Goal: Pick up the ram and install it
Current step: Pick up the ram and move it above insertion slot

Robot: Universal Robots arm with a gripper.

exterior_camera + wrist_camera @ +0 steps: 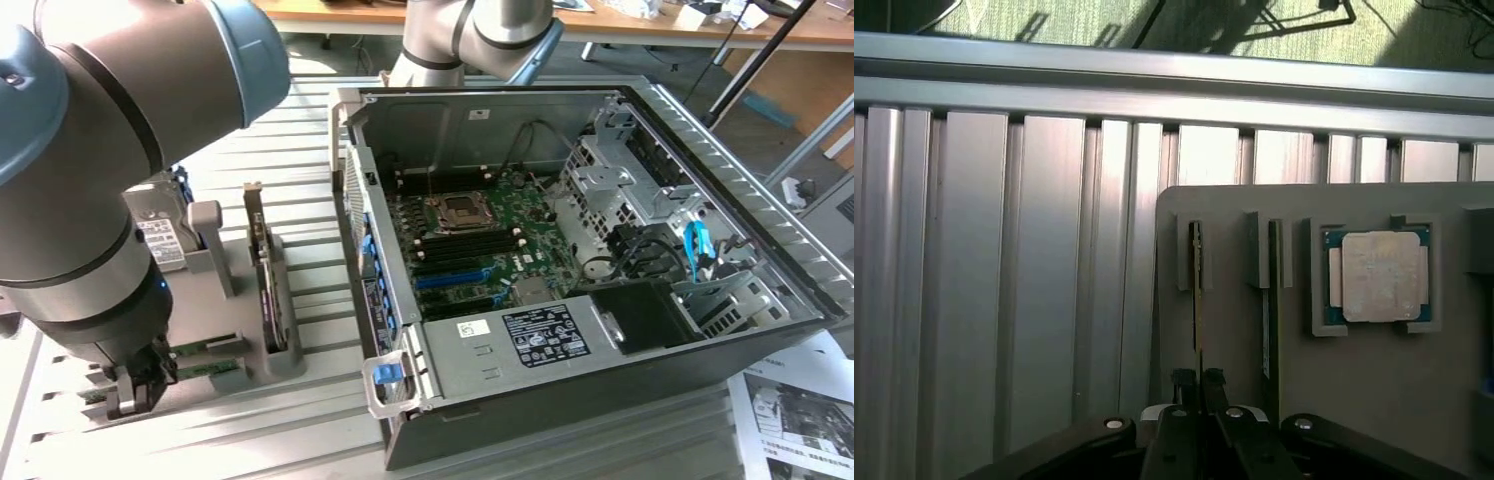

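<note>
At lower left of the exterior view, the hand (138, 392) is down at the gray holder (287, 365), beside the open computer case (534, 250). From the wrist, its fingers (1182, 390) pinch the ram (1197, 290), standing edgewise in that holder, a second stick (1274, 290) just beside.

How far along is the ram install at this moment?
Done: the gripper is at the grey holder and shut on the ram, beside a second stick standing on edge. In hand: that ram, pinched at its edge but apparently sitting in its holder slot. Left: it is not yet lifted out, and not yet in the open computer case or seated on the motherboard.
</note>
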